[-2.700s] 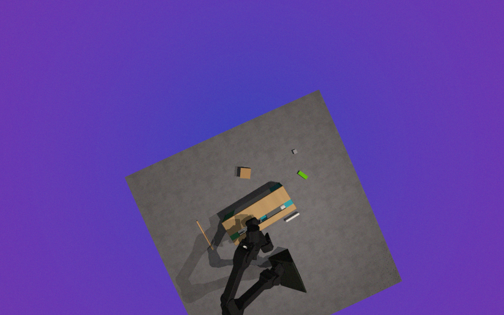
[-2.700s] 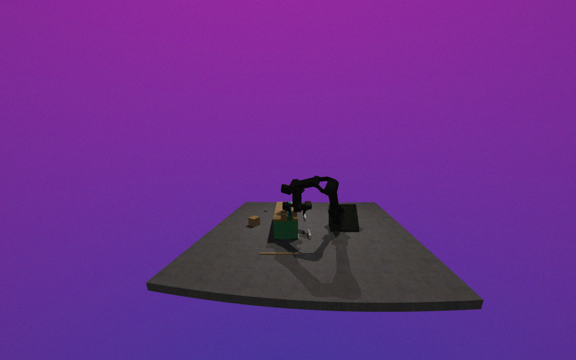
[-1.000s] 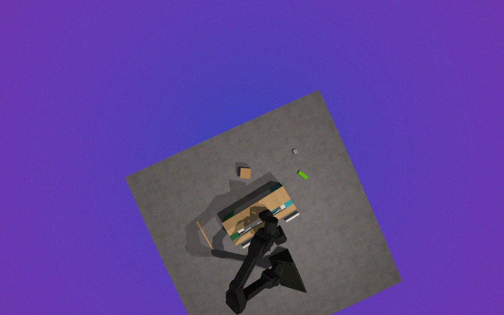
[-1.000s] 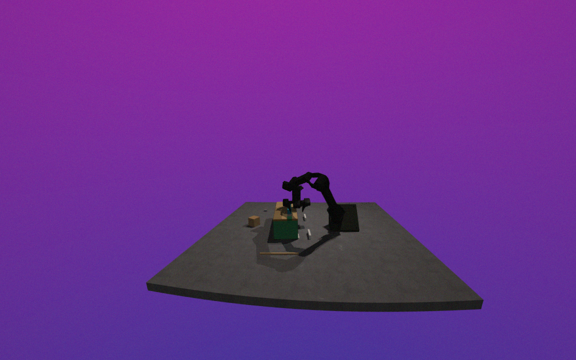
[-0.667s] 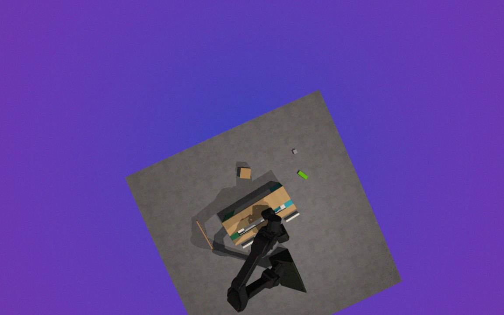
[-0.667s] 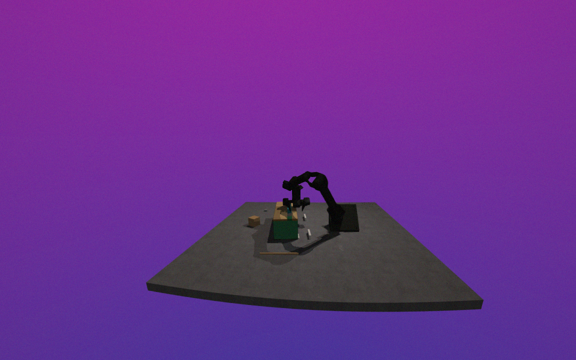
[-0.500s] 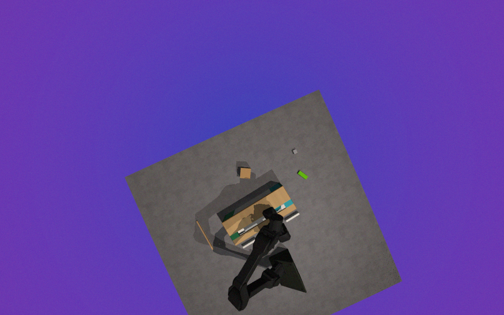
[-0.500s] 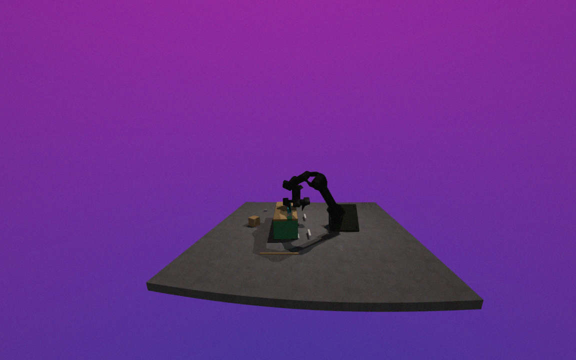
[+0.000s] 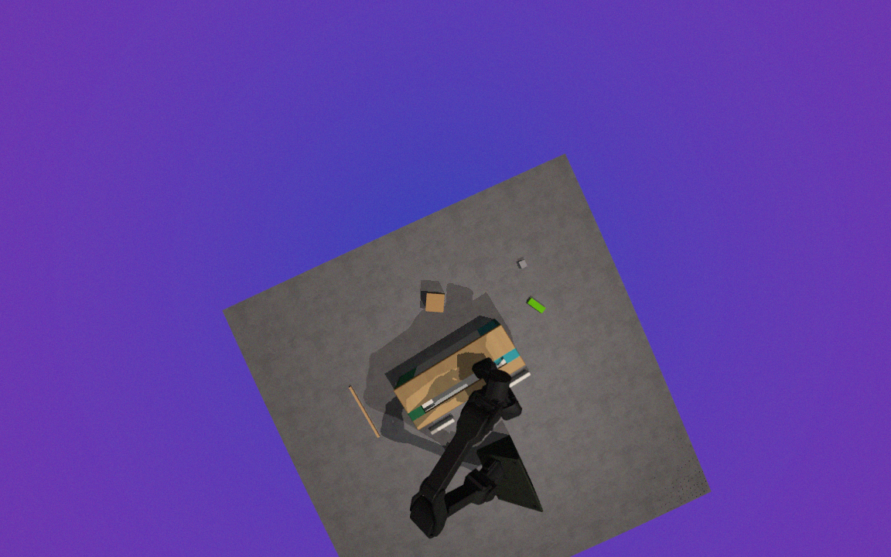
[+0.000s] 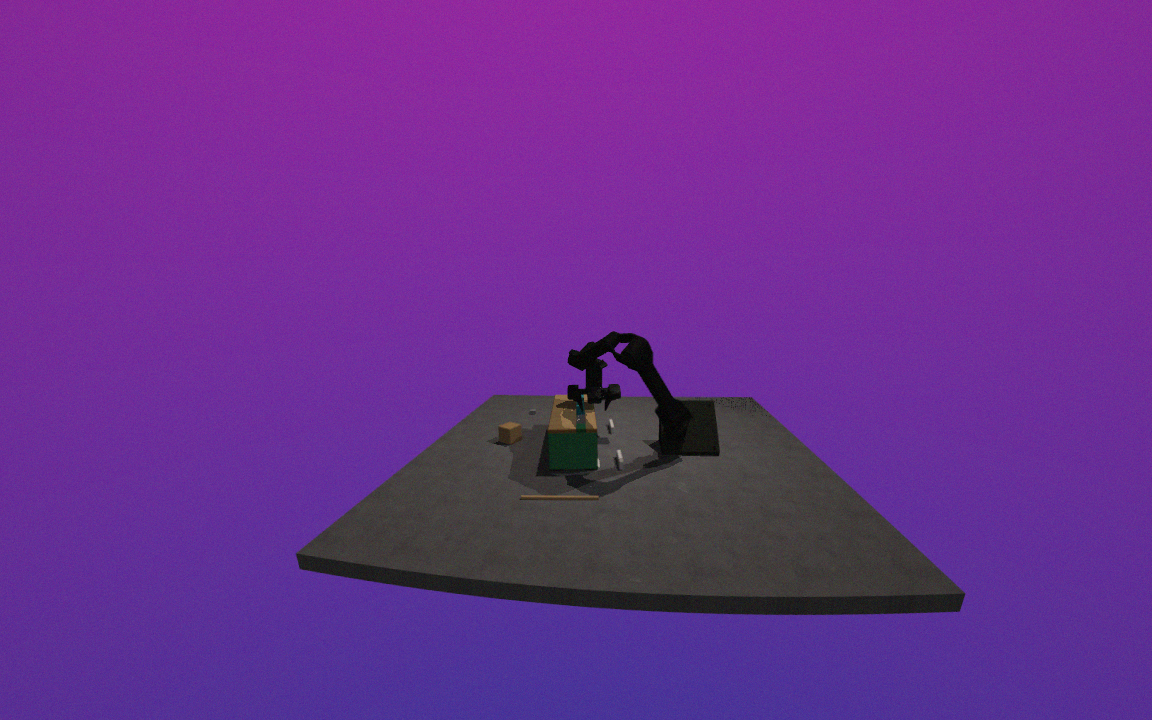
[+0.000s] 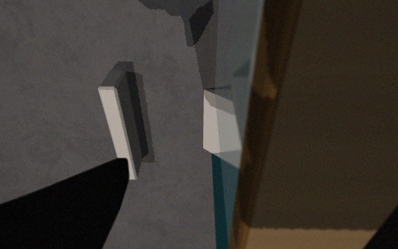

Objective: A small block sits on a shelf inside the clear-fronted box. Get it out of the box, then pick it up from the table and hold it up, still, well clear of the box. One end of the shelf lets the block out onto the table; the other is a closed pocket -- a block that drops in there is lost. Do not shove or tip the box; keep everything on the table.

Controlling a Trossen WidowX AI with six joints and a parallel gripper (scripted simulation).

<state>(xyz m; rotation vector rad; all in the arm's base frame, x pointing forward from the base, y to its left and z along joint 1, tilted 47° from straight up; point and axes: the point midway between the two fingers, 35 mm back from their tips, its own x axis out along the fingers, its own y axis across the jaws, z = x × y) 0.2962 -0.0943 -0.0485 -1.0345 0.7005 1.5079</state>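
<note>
The box (image 9: 497, 339) (image 10: 573, 447) (image 11: 340, 104) has a tan top and green ends. The small white block (image 9: 501, 362) (image 11: 220, 124) sits on the shelf behind the clear front, near the box's right end beside a teal patch (image 9: 511, 356) (image 11: 220, 200). My gripper (image 9: 489, 374) (image 10: 593, 394) is open and empty. It hangs over the front edge of the box, just short of the block. In the wrist view one black finger (image 11: 64, 207) is over the table in front of the box and the other shows at the lower right over the tan top.
Two white bars (image 9: 519, 378) (image 9: 442, 425) (image 11: 117, 128) stand on the table in front of the box. A thin wooden stick (image 9: 363, 411) (image 10: 558, 497) lies off its left end. A tan cube (image 9: 434, 302) (image 10: 509, 433), a green block (image 9: 536, 305) and a small grey cube (image 9: 521, 263) lie behind it.
</note>
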